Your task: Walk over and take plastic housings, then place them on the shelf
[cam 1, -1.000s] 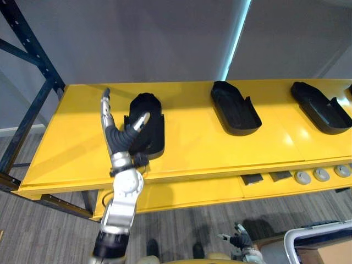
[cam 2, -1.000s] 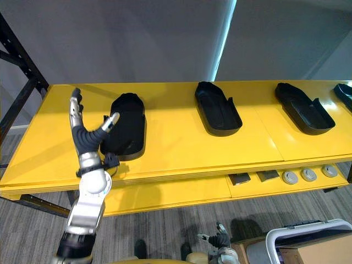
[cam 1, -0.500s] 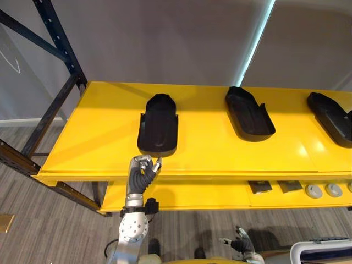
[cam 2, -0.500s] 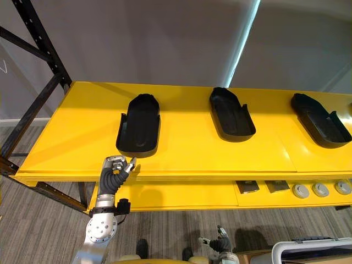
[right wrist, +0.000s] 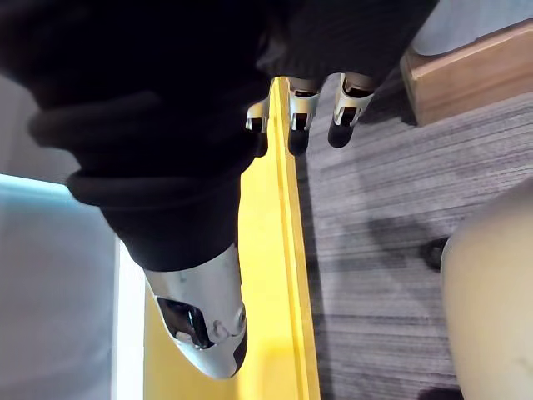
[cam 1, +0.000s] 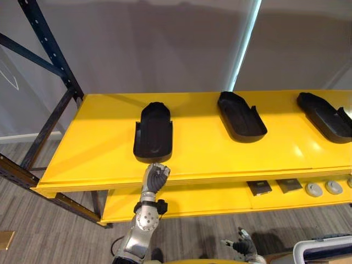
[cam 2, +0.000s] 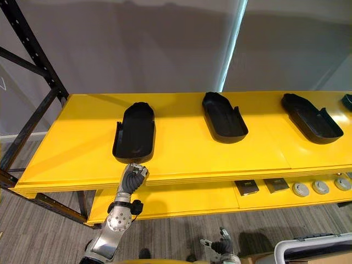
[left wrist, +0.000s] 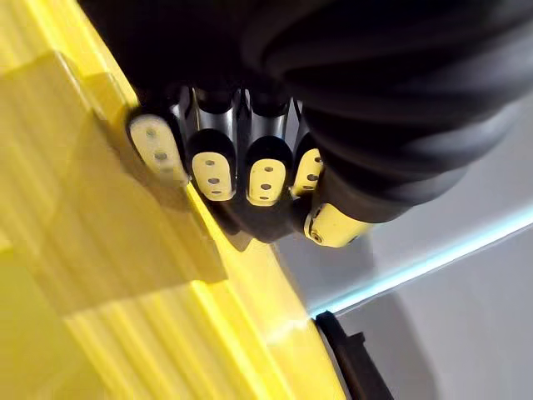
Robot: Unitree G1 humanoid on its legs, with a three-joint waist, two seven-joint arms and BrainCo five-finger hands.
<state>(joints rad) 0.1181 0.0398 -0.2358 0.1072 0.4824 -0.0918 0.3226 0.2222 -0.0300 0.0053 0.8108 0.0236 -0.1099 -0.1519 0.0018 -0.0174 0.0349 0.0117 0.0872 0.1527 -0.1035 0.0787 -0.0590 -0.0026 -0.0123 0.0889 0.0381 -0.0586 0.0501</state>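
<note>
Just in front of leftmost housing [cam 1: 153, 132], left hand [cam 1: 157, 177] clenched, empty; right hand [cam 1: 242, 248] slack.

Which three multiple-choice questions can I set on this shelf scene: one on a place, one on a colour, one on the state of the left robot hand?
1. Where is the left robot hand?
A) inside a housing
B) on the floor
C) at the front edge of the yellow shelf, before the leftmost housing

2. What colour are the plastic housings?
A) white
B) black
C) red

3. How are the fingers of the left robot hand?
A) curled, holding nothing
B) curled round a housing
C) straight and spread

Answers:
1 C: it sits at the shelf edge below that housing.
2 B: all are black on the yellow.
3 A: the left wrist view shows curled fingers with nothing in them.
</note>
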